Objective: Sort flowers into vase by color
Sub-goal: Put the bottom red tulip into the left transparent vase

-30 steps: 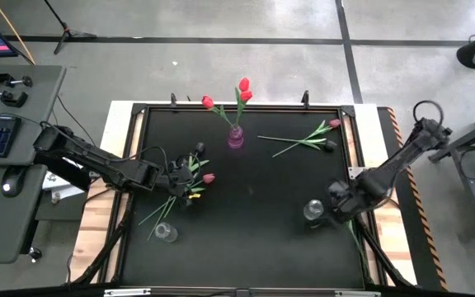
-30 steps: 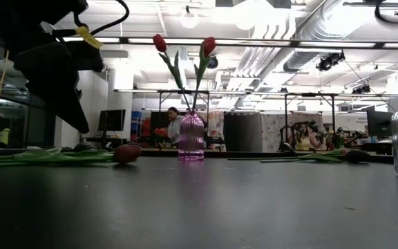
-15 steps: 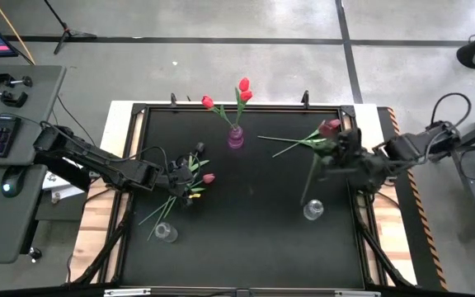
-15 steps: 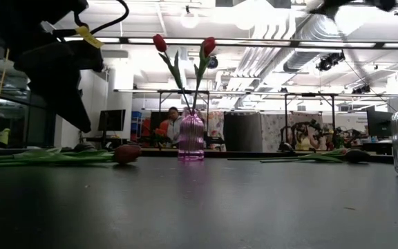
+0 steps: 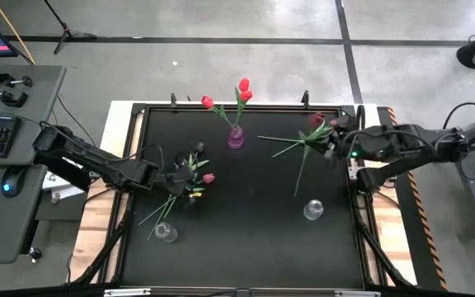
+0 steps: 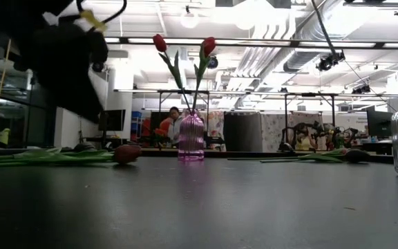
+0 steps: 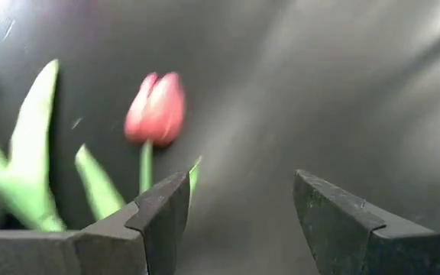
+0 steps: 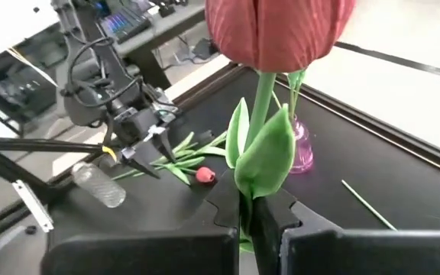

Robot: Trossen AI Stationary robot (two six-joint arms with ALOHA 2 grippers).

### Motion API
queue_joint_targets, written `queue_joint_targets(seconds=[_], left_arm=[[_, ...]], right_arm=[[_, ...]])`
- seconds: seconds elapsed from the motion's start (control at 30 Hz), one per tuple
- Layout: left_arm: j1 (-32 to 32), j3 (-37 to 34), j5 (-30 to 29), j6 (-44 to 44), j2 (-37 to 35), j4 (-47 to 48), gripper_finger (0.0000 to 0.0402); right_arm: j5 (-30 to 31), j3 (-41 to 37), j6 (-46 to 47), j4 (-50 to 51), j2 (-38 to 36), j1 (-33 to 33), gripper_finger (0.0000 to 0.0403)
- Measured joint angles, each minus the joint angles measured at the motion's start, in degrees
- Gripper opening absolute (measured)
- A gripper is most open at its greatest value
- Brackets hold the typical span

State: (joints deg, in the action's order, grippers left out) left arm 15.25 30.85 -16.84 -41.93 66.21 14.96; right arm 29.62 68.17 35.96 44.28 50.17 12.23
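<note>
Right hand (image 5: 334,142) now up by the table's far right, clamped on a red tulip (image 8: 270,30); left hand (image 7: 239,218) agape.

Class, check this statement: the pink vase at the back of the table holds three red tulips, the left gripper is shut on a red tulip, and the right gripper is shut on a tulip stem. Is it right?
Not quite. The left gripper is open, with a red tulip lying ahead of it, ungrasped; the left wrist view shows this. The rest holds: the pink vase holds three red tulips, and the right gripper is shut on a tulip stem.
</note>
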Motion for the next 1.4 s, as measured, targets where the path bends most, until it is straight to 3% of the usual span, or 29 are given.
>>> queue_joint_targets(seconds=[0.3, 0.57, 0.73, 0.97, 1.13, 1.4], left_arm=[[-3.49, 1.13, -0.02, 6.16, -4.54, -12.22, 0.0218], [-10.5, 9.2, -0.14, 12.06, -9.12, -12.3, 0.0218], [-14.18, 13.57, -0.61, 19.59, -10.85, -11.76, 0.0218], [-15.7, 14.27, 0.34, 22.46, -12.95, -8.86, 0.0218], [-15.52, 14.28, 5.71, 22.09, -14.3, -2.65, 0.0218], [-15.45, 14.27, 5.65, 21.11, -14.48, 5.2, 0.0218]], right_arm=[[-4.86, -8.65, -0.27, -12.29, -2.27, 0.0, 0.0], [-17.85, -24.15, -4.25, -52.9, 2.55, -4.34, 0.0], [-26.44, -26.61, -3.02, -72.14, 11.43, -7.6, 0.0], [-28.8, -12.91, -8.58, -76.91, 29.28, -4.67, 0.0], [-28.82, 2.89, -12.98, -76.7, 43.45, -3.07, 0.0], [-31.82, 27.19, -15.27, -72.44, 61.26, -3.13, 0.0]])
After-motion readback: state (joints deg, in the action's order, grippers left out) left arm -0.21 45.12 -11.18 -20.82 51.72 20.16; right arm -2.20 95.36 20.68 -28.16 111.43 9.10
